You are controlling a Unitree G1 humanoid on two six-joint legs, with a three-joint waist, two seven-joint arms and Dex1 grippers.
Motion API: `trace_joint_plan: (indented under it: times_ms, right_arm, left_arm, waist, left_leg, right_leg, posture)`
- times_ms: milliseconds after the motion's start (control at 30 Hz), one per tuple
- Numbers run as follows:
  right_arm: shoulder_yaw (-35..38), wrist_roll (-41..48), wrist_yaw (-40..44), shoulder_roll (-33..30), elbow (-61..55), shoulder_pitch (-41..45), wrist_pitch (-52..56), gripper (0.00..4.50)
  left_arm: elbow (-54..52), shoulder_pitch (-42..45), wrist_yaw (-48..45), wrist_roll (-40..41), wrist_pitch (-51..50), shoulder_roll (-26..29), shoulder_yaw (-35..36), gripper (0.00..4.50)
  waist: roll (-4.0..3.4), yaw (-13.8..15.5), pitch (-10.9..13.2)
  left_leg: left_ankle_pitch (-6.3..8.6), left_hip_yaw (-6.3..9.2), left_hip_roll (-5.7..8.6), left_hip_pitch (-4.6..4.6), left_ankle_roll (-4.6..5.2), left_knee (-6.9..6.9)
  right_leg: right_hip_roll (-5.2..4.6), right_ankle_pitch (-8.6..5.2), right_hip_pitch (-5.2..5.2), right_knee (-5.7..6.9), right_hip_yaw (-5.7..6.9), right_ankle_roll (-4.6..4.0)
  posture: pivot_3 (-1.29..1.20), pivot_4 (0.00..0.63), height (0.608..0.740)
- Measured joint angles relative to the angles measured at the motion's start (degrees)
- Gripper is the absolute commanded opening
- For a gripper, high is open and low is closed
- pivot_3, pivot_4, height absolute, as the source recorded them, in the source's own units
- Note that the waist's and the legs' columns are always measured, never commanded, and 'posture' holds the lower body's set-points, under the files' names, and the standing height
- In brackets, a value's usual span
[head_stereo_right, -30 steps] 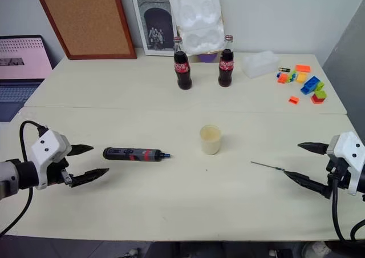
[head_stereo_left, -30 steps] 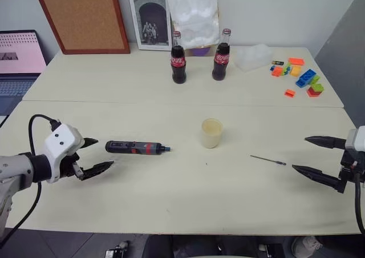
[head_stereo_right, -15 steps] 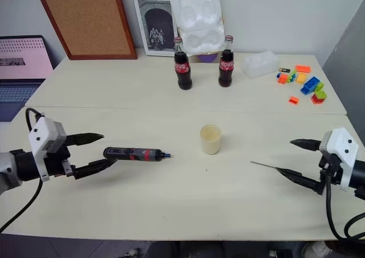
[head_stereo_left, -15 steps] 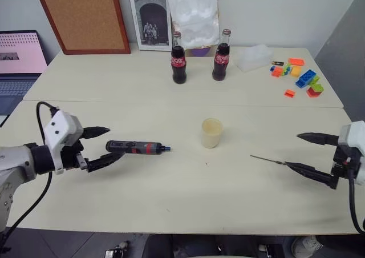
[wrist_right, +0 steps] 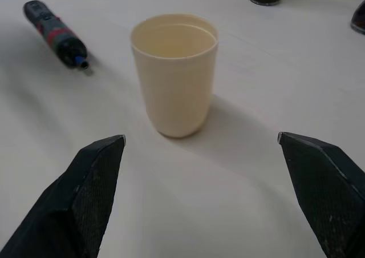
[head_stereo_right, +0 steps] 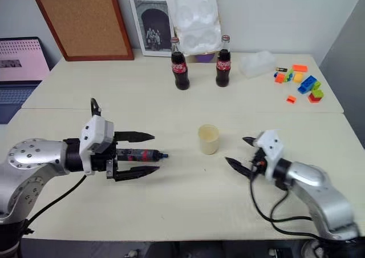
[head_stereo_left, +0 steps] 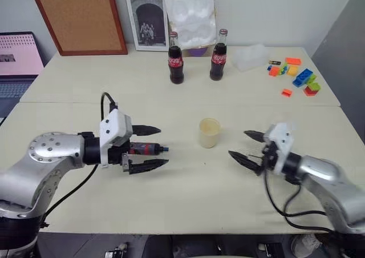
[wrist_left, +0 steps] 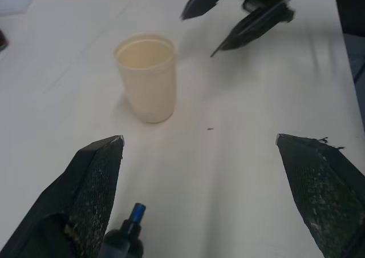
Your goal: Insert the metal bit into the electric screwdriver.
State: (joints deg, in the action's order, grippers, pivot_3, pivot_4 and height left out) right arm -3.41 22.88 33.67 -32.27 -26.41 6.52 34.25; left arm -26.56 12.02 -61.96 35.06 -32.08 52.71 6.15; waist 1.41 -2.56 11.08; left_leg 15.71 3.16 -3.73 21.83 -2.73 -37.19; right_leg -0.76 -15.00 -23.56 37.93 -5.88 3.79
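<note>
The electric screwdriver (head_stereo_left: 149, 149), black with a red band and a blue tip (wrist_left: 135, 212), lies flat on the table pointing toward the cup. My left gripper (head_stereo_left: 164, 146) is open, one finger on each side of the screwdriver's body, not closed on it. My right gripper (head_stereo_left: 238, 143) is also open and empty, low over the table just right of the cup, pointing at it; the left wrist view catches it beyond the cup as the right gripper (wrist_left: 228, 18). The screwdriver (wrist_right: 54, 32) lies past the cup in the right wrist view. The metal bit is partly hidden.
A cream paper cup (head_stereo_left: 209, 132) stands between the two grippers. Two cola bottles (head_stereo_left: 175, 64) stand at the back centre. Coloured toy bricks (head_stereo_left: 296, 78) lie at the back right. A laptop (head_stereo_left: 17, 61), cork board and poster are at the far left and rear.
My left gripper has slid right until its fingers straddle the screwdriver. My right gripper has swung left and down toward the cup, partly covering the spot where the bit lay.
</note>
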Motion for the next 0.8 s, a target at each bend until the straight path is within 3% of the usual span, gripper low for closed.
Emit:
trace_joint_plan:
  times_ms: [300, 767, 800]
  right_arm:
    - [-7.0, -6.5, -3.0, 8.9, 10.3, 4.5, -3.2, 4.5]
    - [-9.2, -11.0, -2.5, 16.8, 24.3, 12.4, -10.8, 4.5]
    - [-9.2, -11.1, -2.4, 17.0, 24.6, 12.6, -11.2, 4.32]
  left_arm:
    - [0.8, -2.5, -1.1, -5.6, 5.6, -1.1, -3.7, 4.46]
    - [3.5, -4.6, -1.2, -8.6, 10.3, -2.7, -4.4, 4.46]
    - [3.7, -4.6, -1.2, -8.6, 10.5, -2.9, -4.4, 4.5]
  waist:
    - [0.01, 0.2, 0.0]
    - [0.01, -0.3, 0.0]
    - [0.0, -0.3, 0.0]
  left_leg:
    - [0.0, 0.06, 0.0, 0.0, 0.0, 0.02]
    - [-0.01, 0.09, -0.01, -0.02, 0.01, 0.03]
    - [-0.01, 0.1, -0.01, -0.03, 0.01, 0.03]
  right_leg:
    - [-0.01, -0.02, -0.01, 0.03, 0.07, -0.03]
    - [0.0, -0.01, -0.01, 0.09, 0.1, -0.04]
    - [0.0, -0.01, -0.01, 0.1, 0.1, -0.04]
  posture:
    - [0.0, 0.15, 0.74]
    - [0.0, 0.15, 0.74]
    - [0.0, 0.15, 0.74]
